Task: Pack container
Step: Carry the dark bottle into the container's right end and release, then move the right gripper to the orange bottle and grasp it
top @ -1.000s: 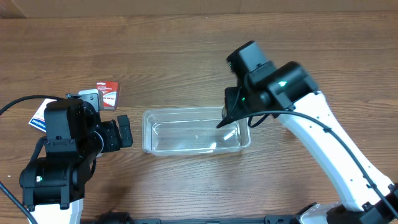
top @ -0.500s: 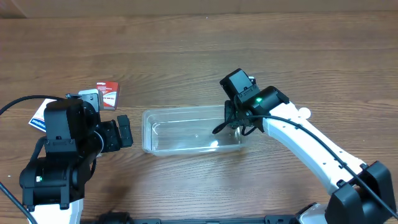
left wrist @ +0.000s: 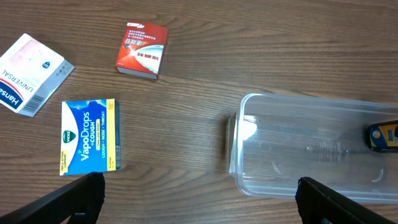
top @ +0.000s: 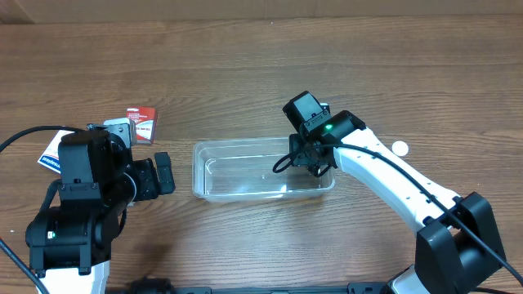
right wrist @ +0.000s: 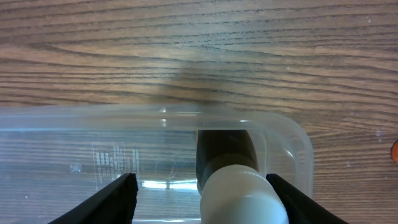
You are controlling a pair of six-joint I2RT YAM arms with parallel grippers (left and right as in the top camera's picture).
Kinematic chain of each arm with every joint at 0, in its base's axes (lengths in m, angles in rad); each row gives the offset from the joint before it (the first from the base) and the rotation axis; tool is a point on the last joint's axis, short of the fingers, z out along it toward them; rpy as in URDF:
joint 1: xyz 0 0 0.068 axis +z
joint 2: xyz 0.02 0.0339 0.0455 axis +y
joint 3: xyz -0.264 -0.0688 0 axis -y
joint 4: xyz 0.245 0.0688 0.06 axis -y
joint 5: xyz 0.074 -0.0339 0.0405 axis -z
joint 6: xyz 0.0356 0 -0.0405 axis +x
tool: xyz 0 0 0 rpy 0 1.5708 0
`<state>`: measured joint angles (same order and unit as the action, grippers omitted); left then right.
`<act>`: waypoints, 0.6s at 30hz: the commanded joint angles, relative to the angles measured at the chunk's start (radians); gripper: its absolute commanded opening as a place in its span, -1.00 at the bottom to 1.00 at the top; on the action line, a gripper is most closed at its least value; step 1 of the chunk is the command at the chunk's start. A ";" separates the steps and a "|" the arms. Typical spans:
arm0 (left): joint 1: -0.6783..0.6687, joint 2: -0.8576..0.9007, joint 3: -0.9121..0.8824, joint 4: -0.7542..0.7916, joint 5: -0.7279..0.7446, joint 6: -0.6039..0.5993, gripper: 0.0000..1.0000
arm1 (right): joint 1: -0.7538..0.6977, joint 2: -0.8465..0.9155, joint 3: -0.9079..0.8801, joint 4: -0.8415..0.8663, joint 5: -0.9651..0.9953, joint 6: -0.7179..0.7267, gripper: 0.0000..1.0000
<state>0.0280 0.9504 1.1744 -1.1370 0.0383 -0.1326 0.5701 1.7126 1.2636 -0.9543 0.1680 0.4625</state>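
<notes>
The container (top: 245, 175), a clear plastic bin, lies across the middle of the table and also shows in the left wrist view (left wrist: 298, 155). My right gripper (top: 306, 159) is down in its right end. In the right wrist view, a dark bottle with a white cap (right wrist: 239, 183) lies between the right gripper's (right wrist: 202, 194) parted fingers, cap toward the camera. The left finger stands well clear of it, so the gripper is open. My left gripper (top: 163, 173) hangs wide open and empty over bare wood left of the container, and shows in its own wrist view (left wrist: 200, 199).
A red box (left wrist: 143, 50), a blue VapoDrops box (left wrist: 89, 135) and a white Universal box (left wrist: 31, 73) lie on the table left of the container. A white-capped orange bottle stands right of the right arm. A blue and yellow item (left wrist: 380, 137) shows at the container's far end.
The right gripper came down into the container's right end and went from shut to open, with the bottle now loose between its fingers. The container shifted slightly right. The left arm stayed still.
</notes>
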 commanded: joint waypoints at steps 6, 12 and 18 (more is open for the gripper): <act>0.004 -0.002 0.024 0.000 0.014 -0.013 1.00 | -0.025 -0.096 0.385 -0.200 0.111 -0.068 0.42; 0.004 -0.002 0.024 0.000 0.010 -0.009 1.00 | -0.434 -0.162 0.477 -0.423 0.009 -0.027 0.83; 0.004 -0.002 0.024 0.000 0.007 -0.010 1.00 | -0.661 -0.158 0.291 -0.459 -0.174 -0.164 0.88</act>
<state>0.0280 0.9504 1.1751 -1.1370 0.0383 -0.1326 -0.0746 1.5589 1.6413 -1.4220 0.0795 0.3477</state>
